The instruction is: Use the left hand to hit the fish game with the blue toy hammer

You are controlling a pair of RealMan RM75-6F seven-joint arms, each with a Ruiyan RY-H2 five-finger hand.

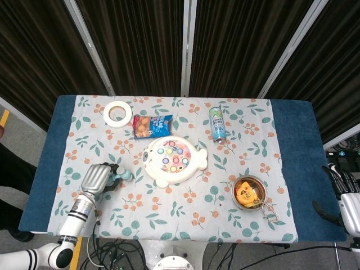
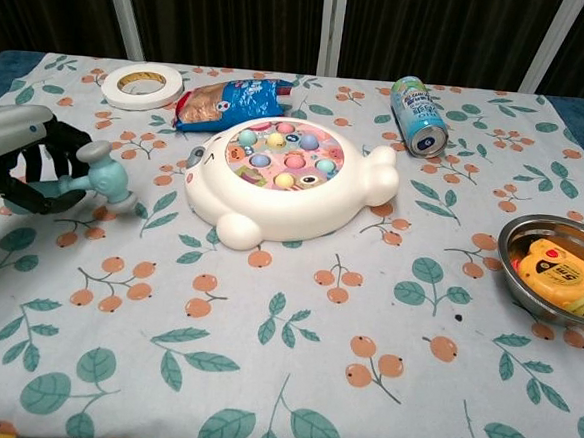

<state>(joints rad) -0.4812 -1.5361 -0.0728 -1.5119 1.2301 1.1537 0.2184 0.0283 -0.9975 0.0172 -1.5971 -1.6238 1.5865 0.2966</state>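
At the table's left side, the left hand (image 2: 15, 160) grips the blue toy hammer (image 2: 100, 173), fingers wrapped around its handle, the head poking out toward the fish game (image 2: 287, 179) (the two stay apart, a strip of leaf-print tablecloth (image 2: 292, 359) between them). Beyond the game lie a tape roll (image 1: 117, 113), a snack bag (image 1: 151, 125) and a tipped can (image 1: 217, 124). By the right edge, the right hand (image 1: 344, 197) shows only partly; I cannot tell its fingers' state.
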